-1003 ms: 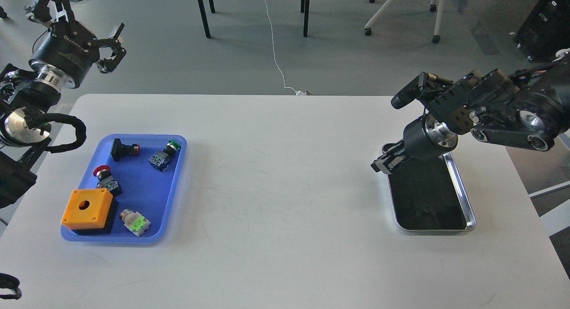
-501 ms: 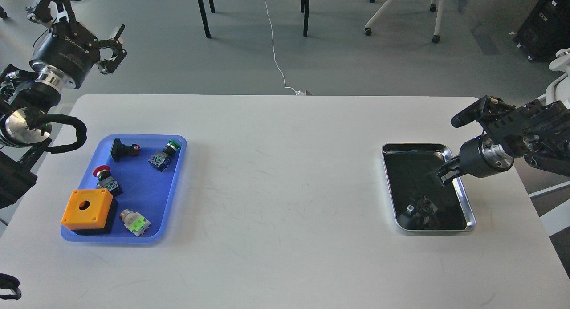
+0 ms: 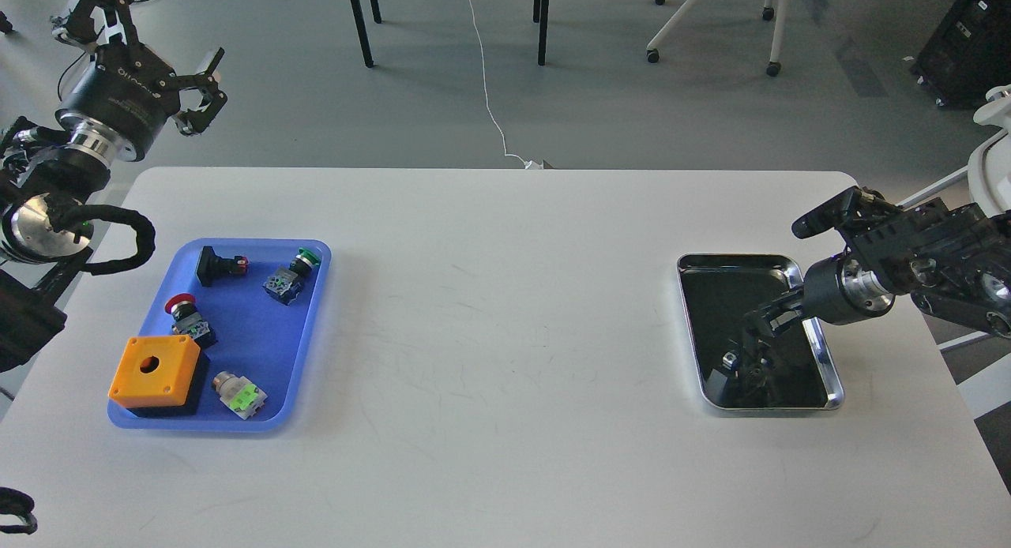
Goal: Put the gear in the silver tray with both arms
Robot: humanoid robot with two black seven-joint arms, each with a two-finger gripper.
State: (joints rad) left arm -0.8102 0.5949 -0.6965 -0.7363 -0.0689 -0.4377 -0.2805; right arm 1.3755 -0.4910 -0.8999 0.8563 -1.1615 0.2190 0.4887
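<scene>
The silver tray (image 3: pixel 826 357) lies at the right of the white table, its dark mirror floor showing dark shapes under my arm. I cannot tell whether these are a gear or a reflection. My right gripper (image 3: pixel 760 320) reaches in from the right and hovers over the middle of the tray, pointing left and down. Its fingers are dark against the dark floor and cannot be told apart. My left gripper (image 3: pixel 205 90) is raised beyond the table's far left corner, open and empty, well away from the tray.
A blue plastic tray (image 3: pixel 314 311) at the left holds an orange box (image 3: pixel 154 370) and several push-button switches, among them a red-capped one (image 3: pixel 183 309) and a green-capped one (image 3: pixel 296 270). Chair and table legs stand on the floor behind.
My right arm swung from the tray's far left corner to its right side, then moved a little left and lower over the tray. The left arm barely moved.
</scene>
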